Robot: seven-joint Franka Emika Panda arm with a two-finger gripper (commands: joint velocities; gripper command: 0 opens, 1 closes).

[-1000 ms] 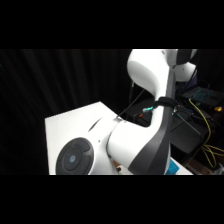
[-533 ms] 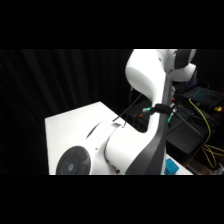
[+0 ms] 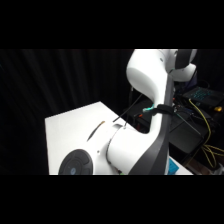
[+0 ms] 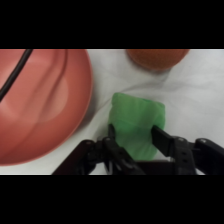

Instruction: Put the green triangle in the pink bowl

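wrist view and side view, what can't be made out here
- Side view: the arm blocks the end effector, green triangle and pink bowl.
- Wrist view: the pink bowl is cut off at the left edge; its full rim is unseen.
- Wrist view: the orange round toy is cut off at the top.
- Wrist view: the end effector flanks the green triangle; contact is unclear.

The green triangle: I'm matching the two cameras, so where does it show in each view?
Side view: not visible; the arm blocks the table behind it.
Wrist view: lower centre, the green triangle sits between the gripper fingers, right of the pink bowl.
Shared landmark: the white table.
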